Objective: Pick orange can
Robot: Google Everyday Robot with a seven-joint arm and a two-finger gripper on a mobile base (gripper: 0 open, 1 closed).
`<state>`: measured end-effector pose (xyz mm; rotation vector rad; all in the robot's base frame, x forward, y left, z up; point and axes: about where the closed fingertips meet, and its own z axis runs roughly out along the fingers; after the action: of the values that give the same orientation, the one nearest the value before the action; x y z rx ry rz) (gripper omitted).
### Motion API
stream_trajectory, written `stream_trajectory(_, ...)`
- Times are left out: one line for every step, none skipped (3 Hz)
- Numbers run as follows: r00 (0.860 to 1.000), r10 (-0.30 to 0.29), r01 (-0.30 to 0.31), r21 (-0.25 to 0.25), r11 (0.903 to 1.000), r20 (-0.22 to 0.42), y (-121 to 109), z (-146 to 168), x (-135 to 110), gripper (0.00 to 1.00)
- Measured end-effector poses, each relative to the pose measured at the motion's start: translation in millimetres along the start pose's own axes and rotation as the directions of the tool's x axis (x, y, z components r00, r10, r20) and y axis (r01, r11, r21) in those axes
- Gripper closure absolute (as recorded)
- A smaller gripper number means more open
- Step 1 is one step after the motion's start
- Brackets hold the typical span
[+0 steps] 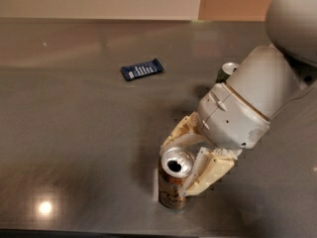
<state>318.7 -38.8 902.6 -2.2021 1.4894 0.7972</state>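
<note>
The orange can [171, 190] stands upright near the front edge of the dark table [74, 133], its coppery body showing below an opened silver top. My gripper [178, 168] has come down over it from the right. The cream fingers are spread, one [178, 133] behind the can's top and the other [205, 175] along its right side, so the can sits between them. Both fingers are very close to the can; I cannot tell whether they press on it. The can rests on the table.
A dark green can [227, 71] stands behind my arm, mostly hidden by it. A flat dark blue packet [142, 69] lies at the middle back. The table's front edge runs just below the orange can.
</note>
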Motion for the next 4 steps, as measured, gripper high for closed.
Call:
stream_trajectory(1.000, 0.006, -0.006, 0.009, 0.9999, -0.004, -3, -10, -9, 0.87)
stream_trajectory(1.000, -0.002, 0.001, 0.032, 0.9995, 0.020, -3, -33, -29, 1.00)
stream_trajectory(1.000, -0.016, 0.015, 0.058, 0.9982, 0.022, 0, -56, -50, 1.00)
stream_trajectory(0.999, -0.047, 0.046, 0.151, 0.9874, 0.007, -16, -95, -88, 1.00)
